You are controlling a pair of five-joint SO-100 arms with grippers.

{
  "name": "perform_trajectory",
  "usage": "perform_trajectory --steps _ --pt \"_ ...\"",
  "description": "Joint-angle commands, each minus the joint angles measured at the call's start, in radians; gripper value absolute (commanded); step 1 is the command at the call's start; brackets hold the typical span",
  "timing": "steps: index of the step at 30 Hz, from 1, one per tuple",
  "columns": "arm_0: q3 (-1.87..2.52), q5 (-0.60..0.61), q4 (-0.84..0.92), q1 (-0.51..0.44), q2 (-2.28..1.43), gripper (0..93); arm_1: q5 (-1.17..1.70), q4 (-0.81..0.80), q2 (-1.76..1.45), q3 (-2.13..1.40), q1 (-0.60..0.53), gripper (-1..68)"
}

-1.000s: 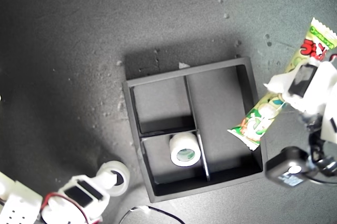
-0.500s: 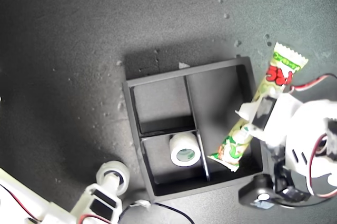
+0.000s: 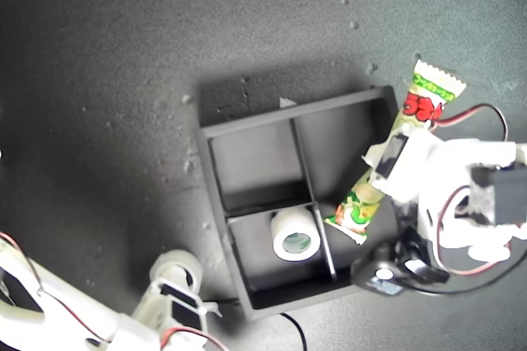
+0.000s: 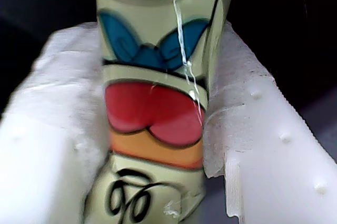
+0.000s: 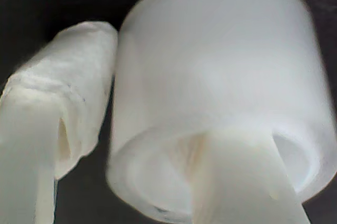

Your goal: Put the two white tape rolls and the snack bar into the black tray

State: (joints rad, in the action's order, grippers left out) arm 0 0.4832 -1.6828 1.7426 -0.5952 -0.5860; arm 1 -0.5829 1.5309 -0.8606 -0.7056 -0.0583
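Observation:
The snack bar (image 3: 359, 205), green and white with red lettering, hangs tilted over the black tray (image 3: 247, 125). Its lower end is above the long compartment near the divider, and its upper end (image 3: 427, 100) reaches past the tray's wall on the exterior view's right. My first gripper (image 3: 395, 163) is shut on its middle; the first wrist view shows the wrapper (image 4: 158, 92) squeezed between white pads (image 4: 47, 145). One white tape roll (image 3: 294, 236) lies in a small compartment. Another roll (image 3: 174, 272) sits outside the tray at the exterior view's lower left, with my second gripper (image 3: 176, 287) shut on its wall (image 5: 221, 77), one finger (image 5: 239, 182) through the hole.
The tray's other small compartment (image 3: 255, 161) holds nothing. Red and black cables (image 3: 482, 112) trail from the first arm at the exterior view's right. A black cable (image 3: 292, 326) lies by the tray's near wall. Dark speckled tabletop (image 3: 123, 54) surrounds everything.
My first gripper has carried the snack bar toward the exterior view's left, from beside the tray to over its long compartment. The second arm shifted lower, the roll staying near the same spot.

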Motion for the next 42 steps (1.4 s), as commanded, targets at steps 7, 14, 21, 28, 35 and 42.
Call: perform_trajectory --steps 7,14,21,28,35,42 --pt "-0.107 0.091 0.094 0.029 -0.23 0.1 0.227 0.08 -0.005 0.087 -0.035 34.6" --pt "0.295 0.123 0.094 0.091 -0.69 0.1 0.25 0.155 -0.005 0.305 0.006 35.4" --pt "0.207 0.356 0.083 0.221 -0.741 0.1 0.166 0.27 -0.006 0.612 0.066 27.9" --pt "-0.232 0.575 0.087 0.396 -0.411 0.1 -0.268 0.272 -0.069 0.686 0.225 11.5" --pt "-0.371 0.604 0.091 0.482 -0.178 0.1 -0.598 0.272 -0.374 0.477 0.221 -0.2" --pt "-0.325 0.548 0.092 0.456 -0.115 0.0 -0.874 0.272 -0.761 0.091 0.144 -0.4"
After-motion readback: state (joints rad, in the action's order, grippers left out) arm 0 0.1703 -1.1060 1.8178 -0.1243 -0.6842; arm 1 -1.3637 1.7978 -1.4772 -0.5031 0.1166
